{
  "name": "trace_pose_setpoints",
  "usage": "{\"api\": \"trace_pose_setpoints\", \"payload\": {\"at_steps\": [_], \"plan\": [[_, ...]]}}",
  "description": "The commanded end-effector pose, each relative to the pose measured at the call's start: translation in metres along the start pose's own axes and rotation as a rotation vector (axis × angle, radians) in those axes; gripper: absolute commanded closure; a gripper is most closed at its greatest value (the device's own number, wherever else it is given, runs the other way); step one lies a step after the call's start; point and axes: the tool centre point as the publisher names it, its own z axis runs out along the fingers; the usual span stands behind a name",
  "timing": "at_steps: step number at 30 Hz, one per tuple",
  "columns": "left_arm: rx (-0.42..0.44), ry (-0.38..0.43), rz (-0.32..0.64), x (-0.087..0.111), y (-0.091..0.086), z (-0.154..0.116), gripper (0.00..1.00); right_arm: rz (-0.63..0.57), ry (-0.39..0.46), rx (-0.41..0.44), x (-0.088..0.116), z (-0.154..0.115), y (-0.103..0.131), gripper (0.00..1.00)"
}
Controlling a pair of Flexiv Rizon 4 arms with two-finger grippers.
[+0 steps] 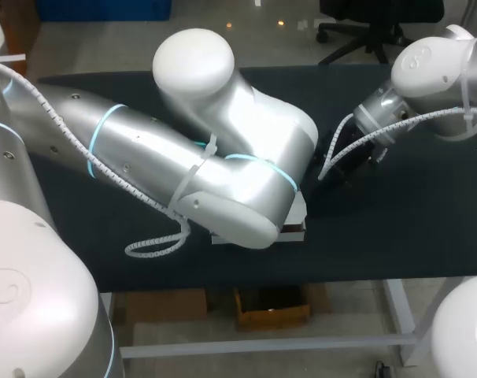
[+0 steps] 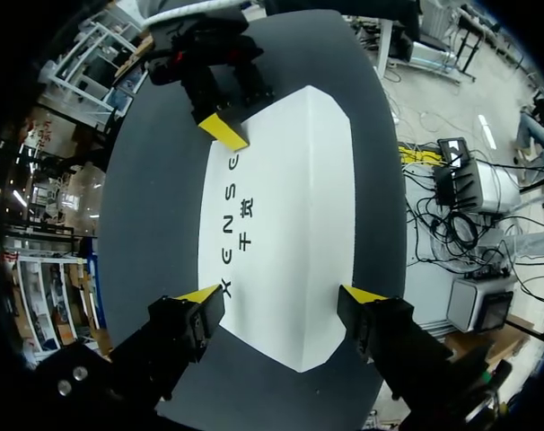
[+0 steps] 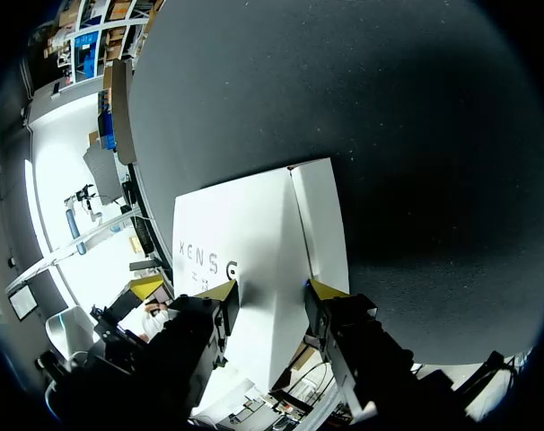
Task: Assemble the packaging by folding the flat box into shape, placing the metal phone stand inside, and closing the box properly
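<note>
Near-middle of the dark table (image 1: 396,228): white box (image 2: 281,206), mostly hidden in the head view under the left arm (image 1: 207,157), only a corner peeking out on the near side. The left gripper (image 2: 282,294) straddles the box's near end, jaws spread very wide, one yellow tip against each long edge. I read that as clamped across the full width; contact looks real on both sides but is tight to call. Likely reason: squeezing the edges inward pops a flat sleeve into a tube. The box does show a raised crease running its length, lettered panel on one side, narrower panel on the other, so it looks partly formed rather than flat. Farther out, the right arm (image 1: 435,71) comes in from the far right. The right gripper (image 3: 272,289) sits at the box's far end, jaws moderately apart with that end between the tips; one tip touches the far corner on the lettered edge, the other sits beyond it, against the end panel. It is probably there to brace or push that end while the left one holds. No metal phone stand visible in any view, so loading and closing are not yet done. Early stage, shaping step. Risk: thin card buckles or slips out of the wide grip.
</note>
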Motion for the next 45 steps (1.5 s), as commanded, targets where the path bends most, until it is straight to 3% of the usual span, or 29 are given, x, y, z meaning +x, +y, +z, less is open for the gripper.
{"api": "trace_pose_setpoints", "payload": {"at_steps": [1, 45], "plan": [[-0.002, -0.019, -0.002, 0.003, -0.001, 0.004, 0.16, 0.0, 0.001, -0.001, 0.0, 0.0, -0.001, 0.55], [-0.005, -0.094, -0.022, -0.009, 0.003, 0.01, 0.18, -0.005, 0.002, 0.0, 0.0, 0.003, -0.002, 0.55]]}}
